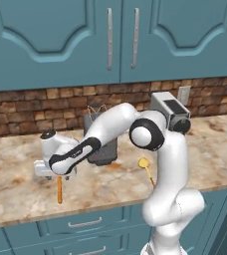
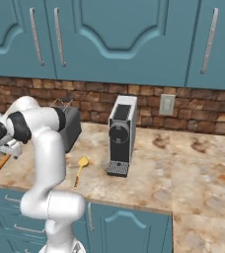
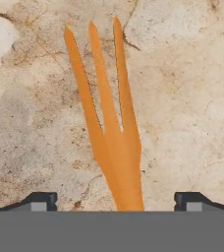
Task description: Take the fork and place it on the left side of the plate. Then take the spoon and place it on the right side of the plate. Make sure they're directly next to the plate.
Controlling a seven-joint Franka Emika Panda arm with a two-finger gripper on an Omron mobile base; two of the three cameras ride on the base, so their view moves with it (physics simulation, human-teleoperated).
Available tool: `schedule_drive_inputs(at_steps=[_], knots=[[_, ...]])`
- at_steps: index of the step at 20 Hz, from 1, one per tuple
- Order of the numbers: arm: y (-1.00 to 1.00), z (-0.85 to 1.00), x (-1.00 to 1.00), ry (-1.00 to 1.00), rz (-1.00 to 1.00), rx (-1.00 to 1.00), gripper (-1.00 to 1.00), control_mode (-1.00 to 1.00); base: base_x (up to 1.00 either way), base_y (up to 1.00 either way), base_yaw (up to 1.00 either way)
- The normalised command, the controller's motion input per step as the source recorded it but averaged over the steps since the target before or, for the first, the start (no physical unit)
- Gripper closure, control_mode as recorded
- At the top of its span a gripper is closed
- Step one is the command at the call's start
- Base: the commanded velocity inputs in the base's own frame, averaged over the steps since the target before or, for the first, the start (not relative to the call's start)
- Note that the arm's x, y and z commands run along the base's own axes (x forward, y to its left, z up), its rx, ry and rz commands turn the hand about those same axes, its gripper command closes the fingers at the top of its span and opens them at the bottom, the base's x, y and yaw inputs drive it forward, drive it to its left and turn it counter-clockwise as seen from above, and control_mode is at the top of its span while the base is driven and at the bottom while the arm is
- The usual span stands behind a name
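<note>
Fingers [image 3: 116, 201] spread wide, one tip on each side of the fork [image 3: 109, 123], not gripping it. Fork lies flat on the marble table [image 1: 16, 174] under the hand, near the front edge. Spoon [image 1: 146, 168] lies well apart to the right, by the toaster [image 1: 103, 147].

The fork [image 3: 115, 142] is slim and orange, with three long tines fanning from a flat neck. It lies flat on the marbled counter [image 3: 182, 108], handle pointing toward the front edge. The spoon [image 1: 146, 168] lies well apart to its right, yellow rounded bowl toward the brick wall, thin orange handle toward the counter's front edge.
</note>
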Motion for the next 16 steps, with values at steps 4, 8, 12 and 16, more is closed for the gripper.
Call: schedule_drive_inputs(at_steps=[4,8,12,16], knots=[[0.22,-0.54,-0.36,0.01,-0.01,-0.08,1.00,-1.00,0.00,0.00,0.00],[-0.01,-0.77,-0.74,0.00,-0.01,-0.02,1.00,-1.00,0.00,0.00,0.00],[-0.23,-0.25,-0.92,-0.01,-0.05,0.00,1.00,-1.00,0.00,0.00,0.00],[-0.40,0.42,-1.00,-0.09,-0.08,0.06,1.00,-1.00,0.00,0.00,0.00]])
